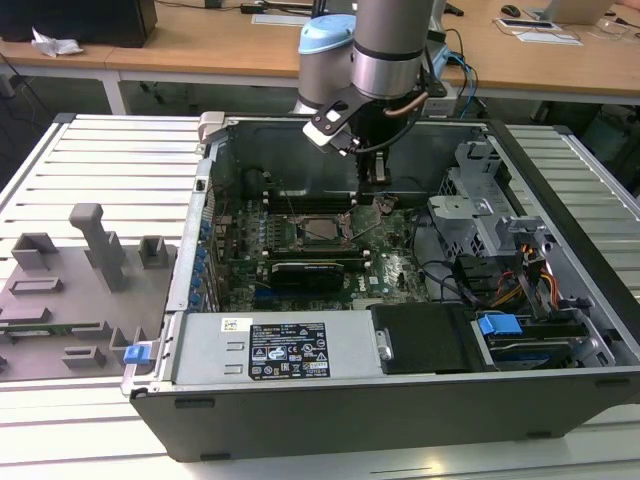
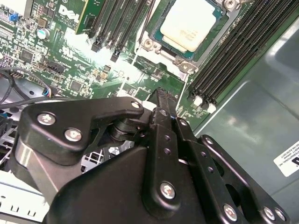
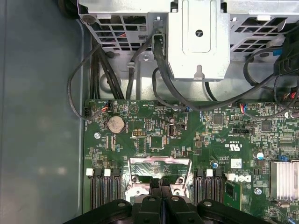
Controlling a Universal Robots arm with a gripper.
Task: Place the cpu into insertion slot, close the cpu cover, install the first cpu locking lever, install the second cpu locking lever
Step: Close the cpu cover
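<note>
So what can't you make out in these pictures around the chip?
- Second wrist view: the cpu is cut off by the picture's edge.
- First wrist view: the hand hides much of the insertion slot.
- Exterior view: the insertion slot is too small to show whether it is latched.

The computer case (image 1: 400, 410) is open at the top, so the room over the green board (image 1: 395, 270) is free. Black memory slots (image 2: 233, 60) stand on both sides of the chip (image 2: 191, 23). A metal cage (image 1: 480, 215) and cables (image 1: 445, 275) crowd the exterior view's right.
</note>
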